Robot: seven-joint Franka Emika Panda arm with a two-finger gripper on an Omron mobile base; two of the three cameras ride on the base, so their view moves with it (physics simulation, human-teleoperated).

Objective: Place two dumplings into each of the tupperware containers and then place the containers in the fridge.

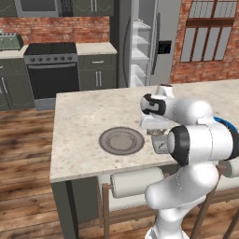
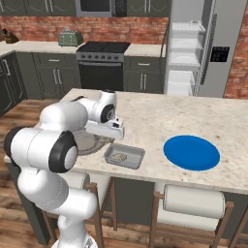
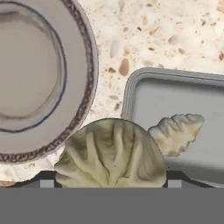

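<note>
We see our white arm folded over the near edge of the stone-topped kitchen island (image 2: 160, 116), its hand pointing straight down at the counter. The gripper (image 3: 110, 175) holds a pleated dumpling (image 3: 111, 155) between its widely spread fingertips, the dark tips just showing at either side of it. The held dumpling hangs over the left rim of a grey tupperware container (image 2: 124, 156), which sits close to the island's near edge. A second dumpling (image 3: 177, 131) lies inside that container. Just left of the container, also near that edge, rests a round grey plate (image 1: 121, 140) with a patterned rim. A round blue plate (image 2: 192, 152) sits further right along the same edge. Beyond the island's far edge, the fridge (image 2: 203, 48) stands open, white shelves showing. We can read no writing anywhere.
</note>
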